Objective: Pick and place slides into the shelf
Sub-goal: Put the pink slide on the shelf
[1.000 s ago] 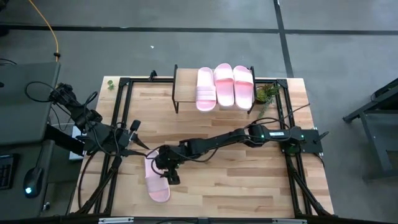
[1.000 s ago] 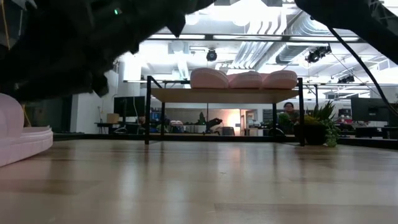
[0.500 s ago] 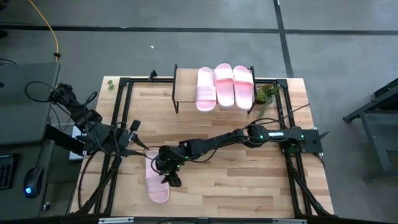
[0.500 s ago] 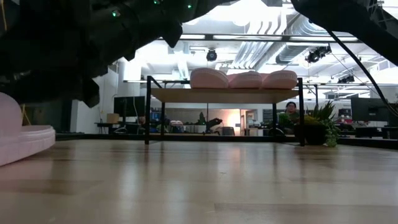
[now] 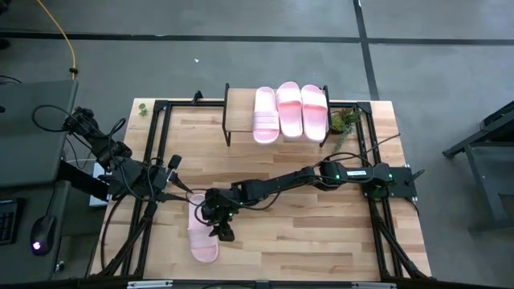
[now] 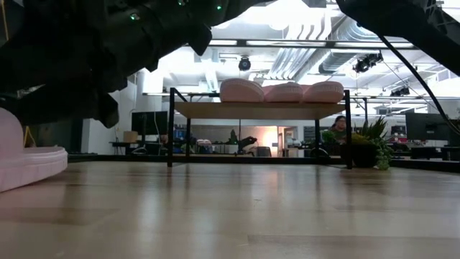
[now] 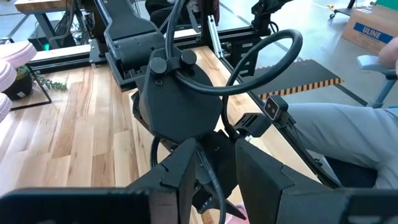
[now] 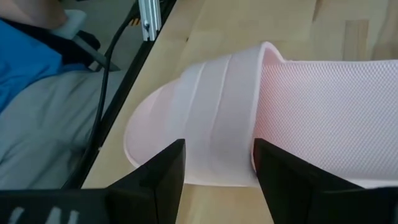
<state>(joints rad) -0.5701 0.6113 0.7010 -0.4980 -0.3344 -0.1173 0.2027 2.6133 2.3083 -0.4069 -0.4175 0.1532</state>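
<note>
Right wrist view shows the right gripper part open, its jaws at either side of the ribbed strap of the last slide, holding nothing yet. It looks light, soft, bendable foam; the strap seems the best hold. It lies well apart from the shelf.

**Wooden table, a shelf at its far edge, one slide loose on the boards**

The light wood table carries a black frame along its edges. At the far edge stands the shelf, with three pink slides side by side on its plank top, its left part bare. A small plant sits just beside the shelf's right end. A fourth slide lies flat on the tabletop near the front left.
</note>
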